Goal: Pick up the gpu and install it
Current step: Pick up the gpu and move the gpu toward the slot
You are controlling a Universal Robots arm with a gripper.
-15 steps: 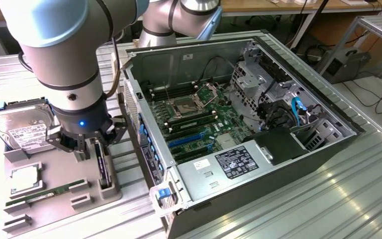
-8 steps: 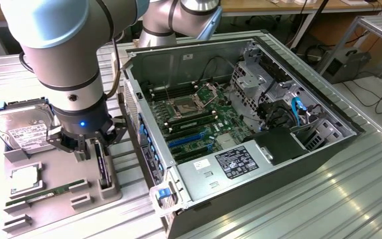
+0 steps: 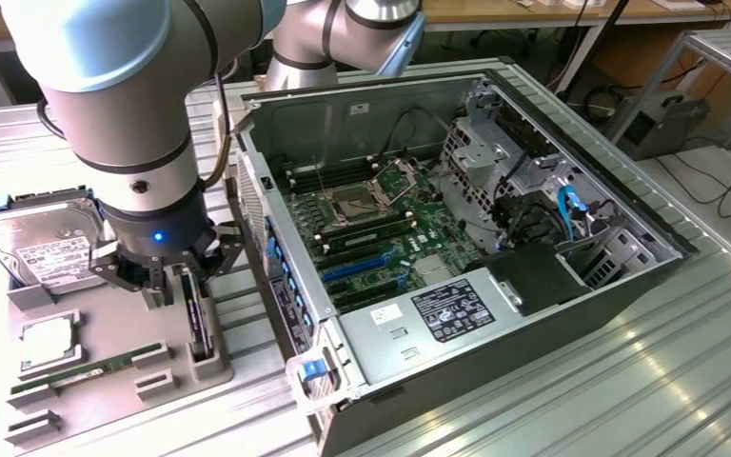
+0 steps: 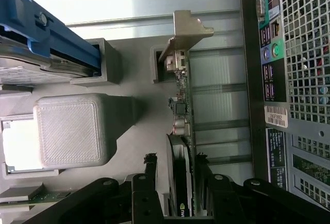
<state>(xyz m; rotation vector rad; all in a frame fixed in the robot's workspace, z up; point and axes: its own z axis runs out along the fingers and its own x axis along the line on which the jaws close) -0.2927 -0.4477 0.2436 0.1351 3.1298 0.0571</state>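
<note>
one gpu point(image 4: 183, 100) end hidden between spread pincer point(image 4: 176, 159)

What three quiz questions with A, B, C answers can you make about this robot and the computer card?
1. Where is the gpu?
A) standing in the grey holder beside the computer case
B) plugged in inside the case
C) lying on the floor

2. What colour is the little light on the arm above the claw?
A) red
B) blue
C) green

3. How is the claw?
A) shut on nothing
B) carrying the gpu in the air
C) open, with a finger on each side of the gpu

Answers:
1 A, the card stands on edge in the holder, outside the case.
2 B, it glows blue.
3 C, the wrist view shows the card between the spread fingers.
</note>
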